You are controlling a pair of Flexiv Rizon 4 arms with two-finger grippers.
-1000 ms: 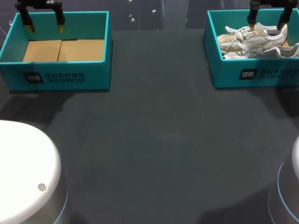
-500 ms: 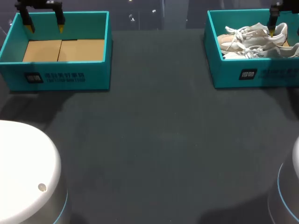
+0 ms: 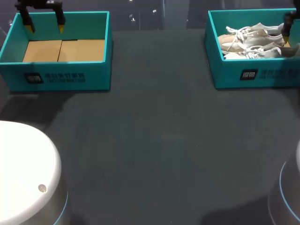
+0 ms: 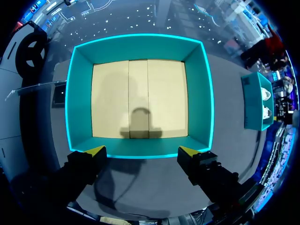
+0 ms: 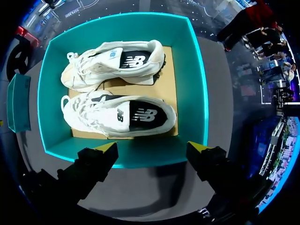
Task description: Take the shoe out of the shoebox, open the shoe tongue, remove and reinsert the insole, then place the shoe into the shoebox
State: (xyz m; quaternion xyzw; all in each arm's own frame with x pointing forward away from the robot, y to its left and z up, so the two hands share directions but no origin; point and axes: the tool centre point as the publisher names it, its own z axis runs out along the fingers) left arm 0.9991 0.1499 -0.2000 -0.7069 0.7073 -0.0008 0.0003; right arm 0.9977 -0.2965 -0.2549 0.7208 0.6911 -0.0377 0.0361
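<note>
Dark grey tabletop (image 3: 159, 140), two teal boxes at its far edge. Shoebox (image 5: 194, 84) holds two white shoes lying side by side on the cardboard floor, toes pointing the same way. Near shoe (image 5: 119, 115) lies closest to the right gripper (image 5: 152, 146); far shoe (image 5: 115, 63) lies just beyond it, apparently touching near the toes. Right gripper hovers above the shoebox's near wall, fingers spread wide, holding nothing. Left gripper (image 4: 143, 151) hangs well away from the shoebox, over the empty box (image 4: 70, 117), also spread and holding nothing. Step judged: first pick, not yet made. Risks: a straight descent could strike the shoebox wall and shove the light box; loose laces (image 5: 77, 101) could snag a fingertip or drag the far shoe along; a grip on the soft collar alone could slip on lifting.
</note>
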